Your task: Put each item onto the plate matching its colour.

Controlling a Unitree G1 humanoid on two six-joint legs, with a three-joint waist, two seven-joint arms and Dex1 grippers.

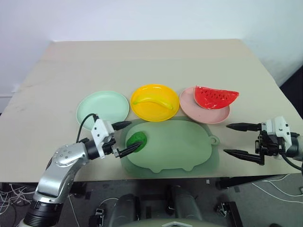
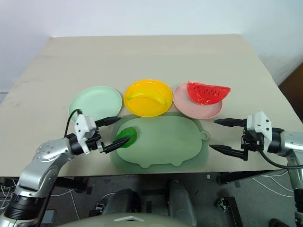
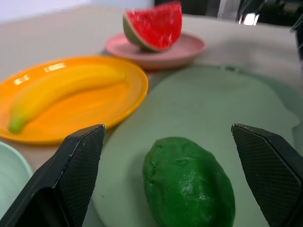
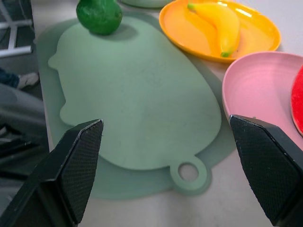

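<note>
Green lump sits between left tool's spread fingers on mat.

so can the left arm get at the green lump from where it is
Probably yes: the left gripper is open, its fingers either side of the green lump on the mat, nothing between.

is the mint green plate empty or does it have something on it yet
Empty. The mint green plate is bare; the dark-green lump lies on the pig-shaped mat, between the open left gripper's fingers.

Silver arms, white wrists — black cable, black claw fingers.
</note>
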